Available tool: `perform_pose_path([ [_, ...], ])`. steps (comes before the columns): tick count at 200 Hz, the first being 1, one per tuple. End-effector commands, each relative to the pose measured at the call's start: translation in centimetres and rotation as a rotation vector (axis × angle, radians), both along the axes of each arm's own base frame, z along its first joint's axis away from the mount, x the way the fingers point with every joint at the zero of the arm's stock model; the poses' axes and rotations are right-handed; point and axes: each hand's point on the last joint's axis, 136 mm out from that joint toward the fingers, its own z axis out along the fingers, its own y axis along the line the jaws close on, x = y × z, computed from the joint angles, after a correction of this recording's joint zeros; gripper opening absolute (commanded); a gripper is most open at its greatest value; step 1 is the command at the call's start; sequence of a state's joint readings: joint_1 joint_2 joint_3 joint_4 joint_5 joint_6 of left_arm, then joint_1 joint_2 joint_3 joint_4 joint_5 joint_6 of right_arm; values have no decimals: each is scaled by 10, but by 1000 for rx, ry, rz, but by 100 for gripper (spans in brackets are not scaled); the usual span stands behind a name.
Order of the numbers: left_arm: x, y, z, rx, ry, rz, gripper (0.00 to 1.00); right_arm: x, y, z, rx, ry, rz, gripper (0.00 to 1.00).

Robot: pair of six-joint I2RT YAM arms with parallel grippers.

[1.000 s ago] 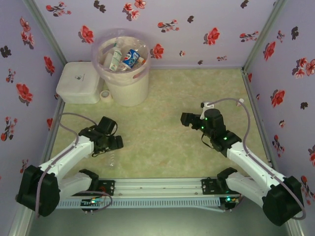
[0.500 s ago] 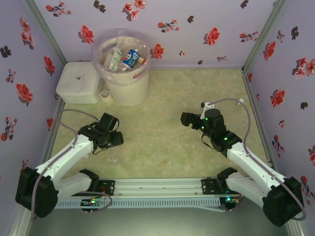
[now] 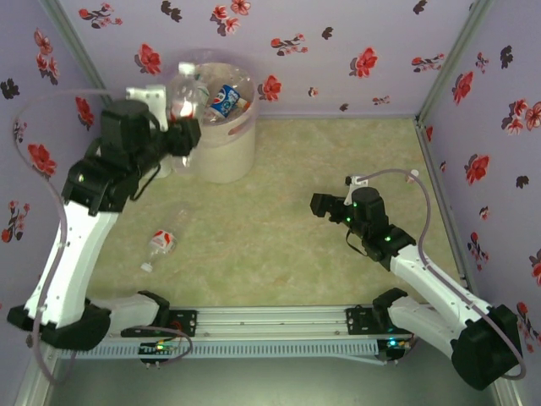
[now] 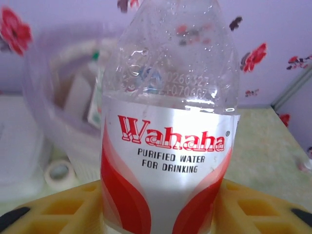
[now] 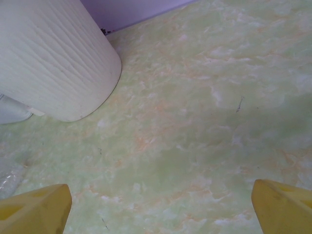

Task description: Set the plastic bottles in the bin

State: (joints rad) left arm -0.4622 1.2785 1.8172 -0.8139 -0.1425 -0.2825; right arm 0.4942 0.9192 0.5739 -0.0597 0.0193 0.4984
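In the left hand (image 3: pixel 184 135), clear red-and-white-labelled bottle (image 4: pixel 165 146).

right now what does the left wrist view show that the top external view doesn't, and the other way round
From the left wrist view you get the print on the held bottle, Wahaha purified water for drinking, and a tape roll at the foot of the bin. From the top external view you get a second bottle lying on the table and the right gripper, open and empty. Common to both: the left gripper shut on the bottle, raised close to the bin.
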Motion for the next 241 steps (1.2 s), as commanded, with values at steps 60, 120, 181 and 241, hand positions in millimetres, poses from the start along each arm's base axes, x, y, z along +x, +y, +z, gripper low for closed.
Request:
perform_pose_path([
  [60,170,-19,-21,255,-16,-14,41,-14,-14,7,-9,-10,-24,96],
  [120,208,-1,-99,315,191,1,41,-18,-18,1,-24,-1,-26,96],
  [181,195,-3,-172,264,447,-123,41,-12,-10,-1,-12,13,-8,96],
  [241,184,-13,-190,198,533,-192,64,-11,-8,-2,-4,21,-6,96],
])
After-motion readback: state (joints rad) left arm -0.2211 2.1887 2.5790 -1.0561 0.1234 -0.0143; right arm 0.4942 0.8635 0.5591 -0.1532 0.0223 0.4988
